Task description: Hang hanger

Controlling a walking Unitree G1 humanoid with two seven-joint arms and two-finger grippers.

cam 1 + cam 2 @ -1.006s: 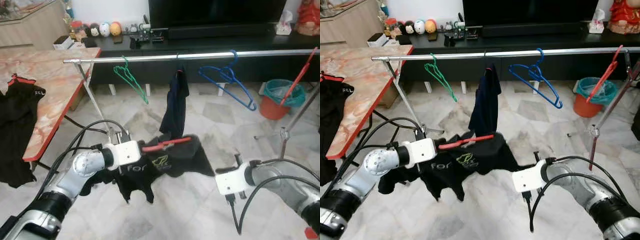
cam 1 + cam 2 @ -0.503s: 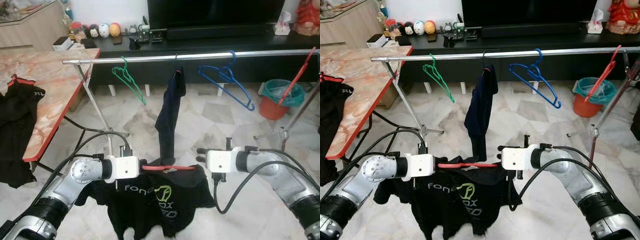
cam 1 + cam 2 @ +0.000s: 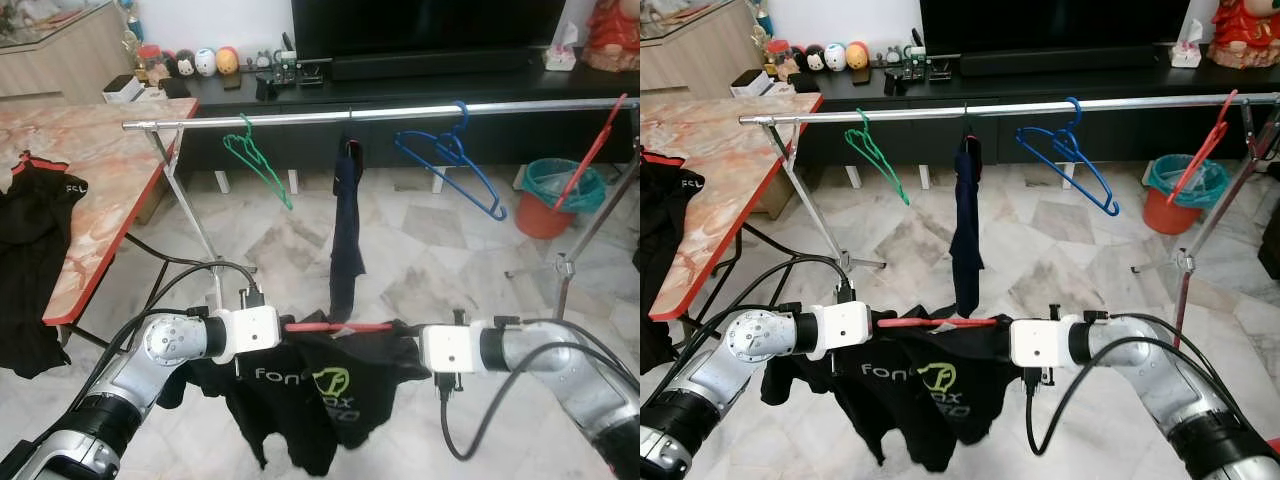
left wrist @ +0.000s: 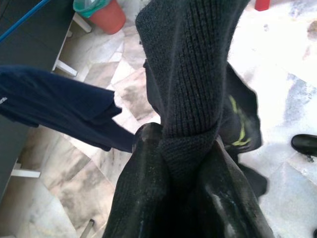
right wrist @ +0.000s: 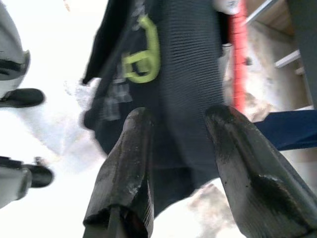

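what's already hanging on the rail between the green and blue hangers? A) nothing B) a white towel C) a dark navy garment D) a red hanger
C: a dark navy garment hangs from the rail between the green hanger and the blue hanger.

Home living room. Large television (image 3: 430, 25) on a low black TV console (image 3: 400, 95), small figurines (image 3: 190, 62) at the console's left end. Clothes rail (image 3: 400, 111) in front of console, marble floor (image 3: 440, 250) beneath.
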